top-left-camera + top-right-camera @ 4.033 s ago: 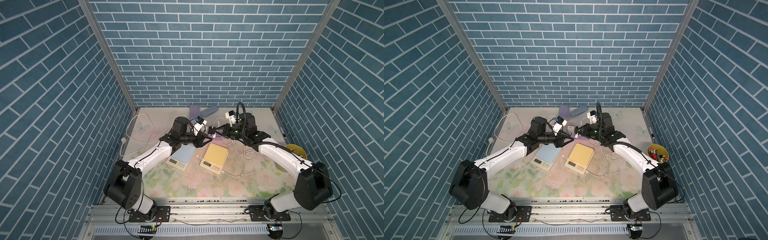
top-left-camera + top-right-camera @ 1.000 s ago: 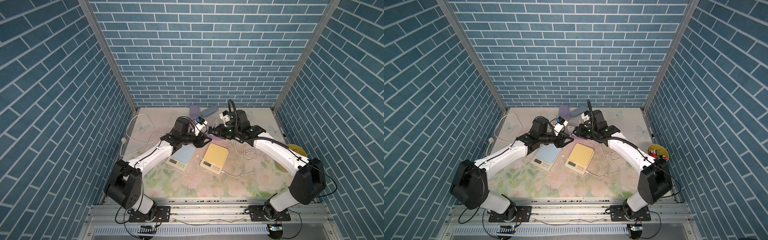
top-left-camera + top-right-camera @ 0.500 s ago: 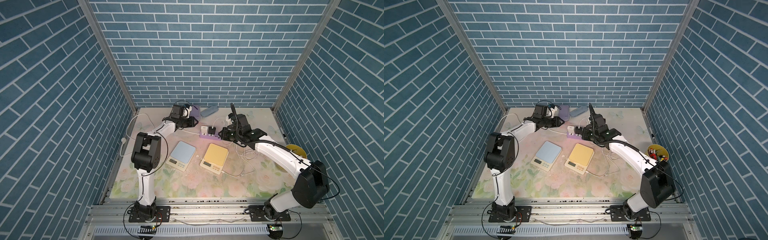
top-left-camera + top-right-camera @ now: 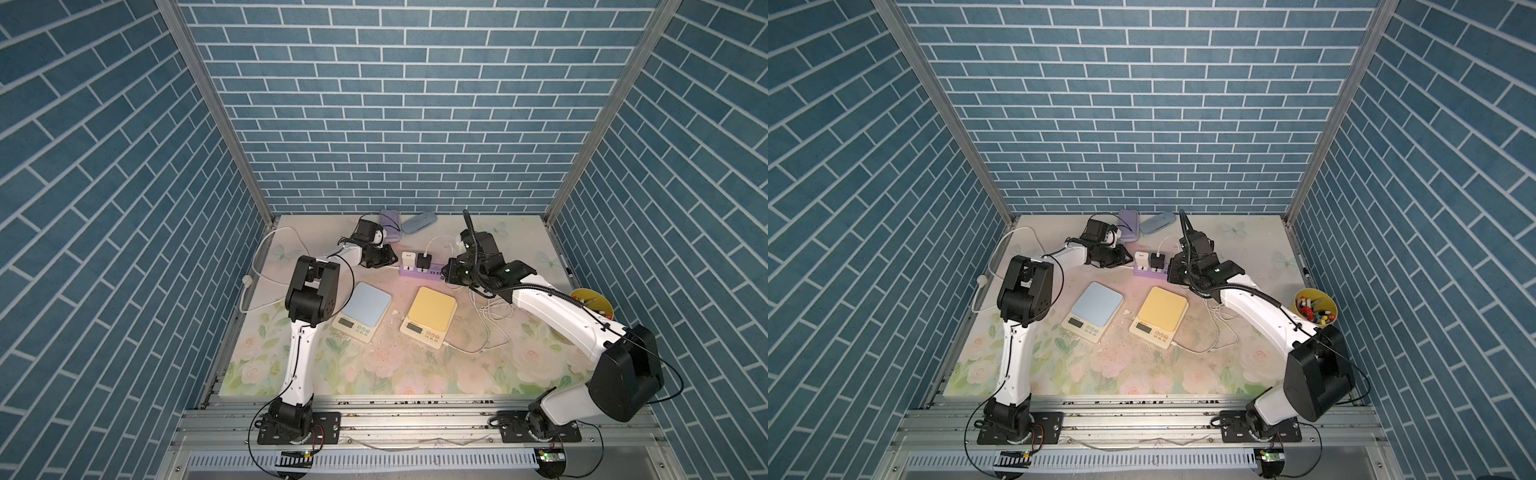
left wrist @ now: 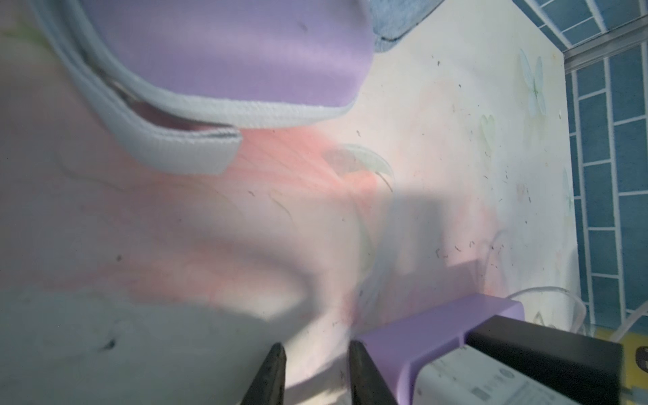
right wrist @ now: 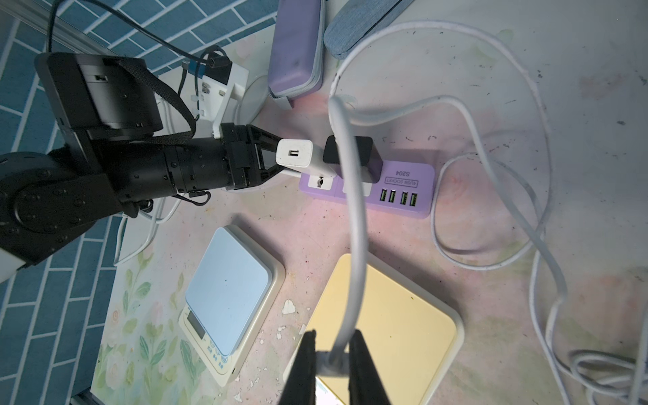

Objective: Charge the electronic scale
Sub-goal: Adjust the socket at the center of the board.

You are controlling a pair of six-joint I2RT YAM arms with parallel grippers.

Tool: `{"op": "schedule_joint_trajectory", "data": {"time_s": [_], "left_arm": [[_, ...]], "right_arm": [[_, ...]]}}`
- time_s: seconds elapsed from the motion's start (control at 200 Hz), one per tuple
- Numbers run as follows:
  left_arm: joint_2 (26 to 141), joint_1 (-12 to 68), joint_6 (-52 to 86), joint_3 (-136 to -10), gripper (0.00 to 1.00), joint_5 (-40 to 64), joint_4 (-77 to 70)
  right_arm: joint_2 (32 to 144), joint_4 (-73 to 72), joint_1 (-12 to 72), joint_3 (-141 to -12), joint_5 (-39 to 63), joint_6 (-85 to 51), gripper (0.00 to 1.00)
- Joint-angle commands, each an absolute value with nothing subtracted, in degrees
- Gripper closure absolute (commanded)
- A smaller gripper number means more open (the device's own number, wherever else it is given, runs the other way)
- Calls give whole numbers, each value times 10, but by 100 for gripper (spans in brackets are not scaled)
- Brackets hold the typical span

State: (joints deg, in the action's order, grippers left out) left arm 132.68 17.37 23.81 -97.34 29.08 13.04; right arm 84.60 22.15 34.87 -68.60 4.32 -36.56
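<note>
Right claw [image 6: 332, 338] clamps the white cable [image 6: 355, 228] by the strip [image 6: 420, 175] near the desk's [image 4: 519, 237] far edge; left claw [image 5: 315, 350], narrowly open, holds nothing.

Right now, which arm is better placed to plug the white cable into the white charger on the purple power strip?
Right, probably. The right fingers pinch the white cable near its end, with the white charger ahead. The left fingers show nothing between them, beside the power strip.

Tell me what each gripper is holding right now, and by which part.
The right gripper pinches the white cable near its connector end. The left gripper holds nothing.
</note>
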Motion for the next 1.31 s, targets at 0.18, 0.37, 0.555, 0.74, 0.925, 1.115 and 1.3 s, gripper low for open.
{"op": "schedule_joint_trajectory", "data": {"time_s": [0.18, 0.37, 0.555, 0.74, 0.925, 1.115, 1.3], "left_arm": [[1229, 188, 267, -795, 64, 246, 102], [1184, 198, 291, -708, 64, 261, 55], [1141, 198, 296, -674, 61, 260, 32], [1144, 193, 319, -676, 60, 297, 7], [1149, 186, 340, -675, 59, 313, -18], [1150, 181, 349, -676, 60, 318, -27], [1148, 180, 357, -668, 60, 319, -37]], "right_arm": [[897, 248, 355, -754, 23, -321, 100], [956, 260, 377, -821, 4, -287, 100], [1020, 218, 412, -857, -44, -250, 100], [1072, 140, 433, -857, -82, -236, 100], [1102, 110, 442, -868, -102, -219, 100], [1137, 118, 443, -890, -113, -219, 100], [1154, 99, 446, -888, -118, -228, 100]]}}
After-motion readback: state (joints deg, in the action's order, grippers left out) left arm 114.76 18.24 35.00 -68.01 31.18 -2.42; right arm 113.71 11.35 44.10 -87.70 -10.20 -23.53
